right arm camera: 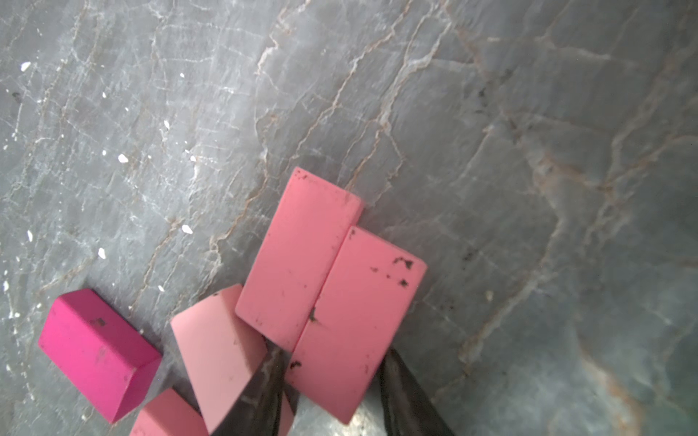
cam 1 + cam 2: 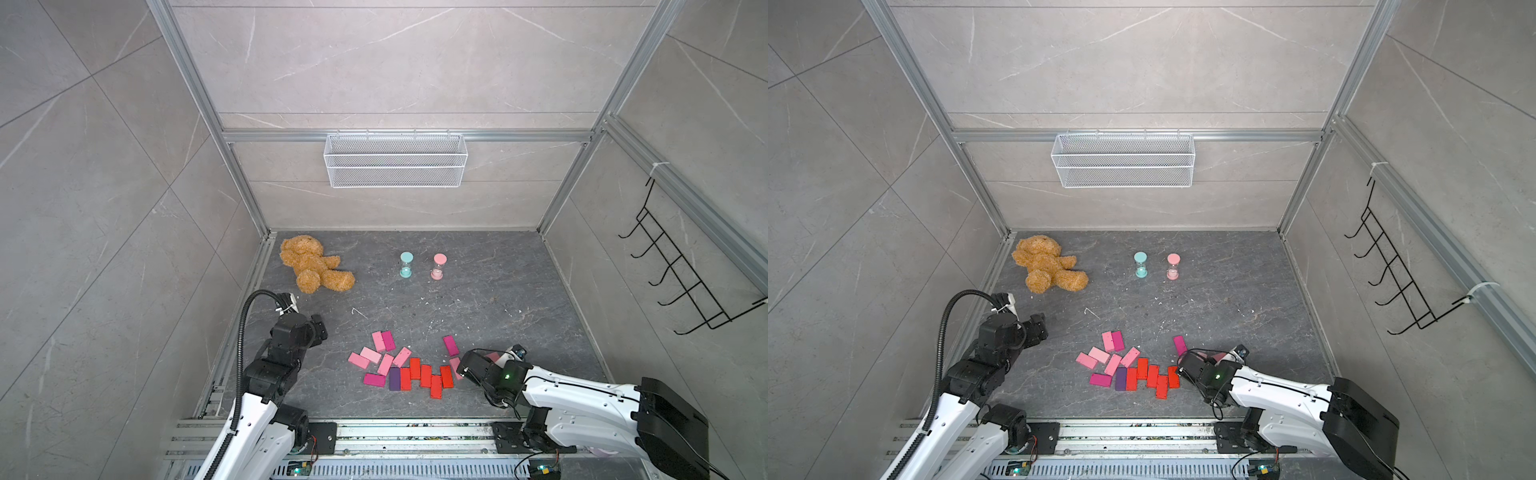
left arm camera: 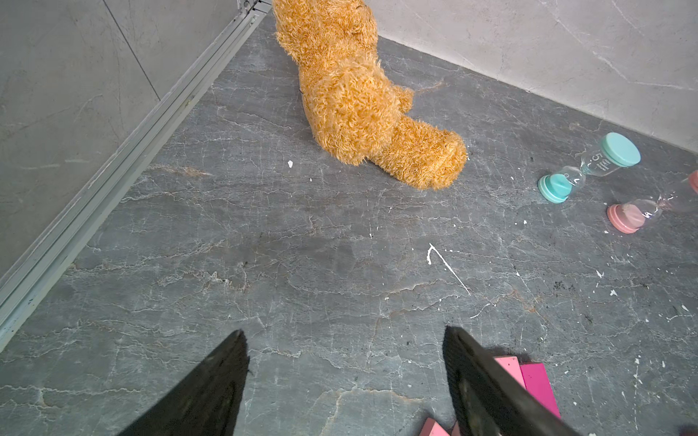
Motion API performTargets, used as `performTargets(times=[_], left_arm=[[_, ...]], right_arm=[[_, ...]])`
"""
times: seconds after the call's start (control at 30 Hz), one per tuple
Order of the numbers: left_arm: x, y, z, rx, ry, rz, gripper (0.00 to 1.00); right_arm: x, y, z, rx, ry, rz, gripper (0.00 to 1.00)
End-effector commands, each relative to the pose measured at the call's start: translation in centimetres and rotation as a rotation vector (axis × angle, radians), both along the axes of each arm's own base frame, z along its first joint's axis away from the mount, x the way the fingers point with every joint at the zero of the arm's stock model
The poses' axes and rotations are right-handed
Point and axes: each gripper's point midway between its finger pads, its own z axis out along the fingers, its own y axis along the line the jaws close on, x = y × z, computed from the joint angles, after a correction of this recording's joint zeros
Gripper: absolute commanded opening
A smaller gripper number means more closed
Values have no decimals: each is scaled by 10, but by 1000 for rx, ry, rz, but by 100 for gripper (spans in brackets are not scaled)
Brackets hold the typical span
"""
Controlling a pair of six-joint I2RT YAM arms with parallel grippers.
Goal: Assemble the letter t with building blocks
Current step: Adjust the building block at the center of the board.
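Pink block (image 1: pixel 359 302) pinched across its width by right gripper (image 1: pixel 332 355), flat on stone floor (image 1: pixel 528 151), flush against second pink block (image 1: pixel 298 256). Loose block cluster (image 2: pixel 401 368) near, no T yet. Left gripper (image 3: pixel 343 330) spread, empty. Pick step, probably; the lift must not drag the neighbour.

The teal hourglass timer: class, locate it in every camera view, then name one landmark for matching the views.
In a top view: the teal hourglass timer stands upright on the far half of the floor, right of the teddy bear.
In a top view: same spot.
Left wrist: it shows beside the pink hourglass timer.
Right wrist: not in it.
Landmark: the pink hourglass timer next to it, in all three.
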Motion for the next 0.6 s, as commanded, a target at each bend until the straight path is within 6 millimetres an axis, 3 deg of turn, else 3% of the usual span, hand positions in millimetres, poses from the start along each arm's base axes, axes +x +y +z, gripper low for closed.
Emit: performTargets(times=[0.0,0.37,0.57], left_arm=[[5,-2,14,-20,-46,0,83],[4,-3,14,-26,-48,-2,83],[4,-3,12,-26,-43,-3,82]], right_arm=[[-53,-15,-42,2,283,-8,41],[-50,-5,-34,-40,358,105,33],[-40,13,-18,-115,428,285,32]])
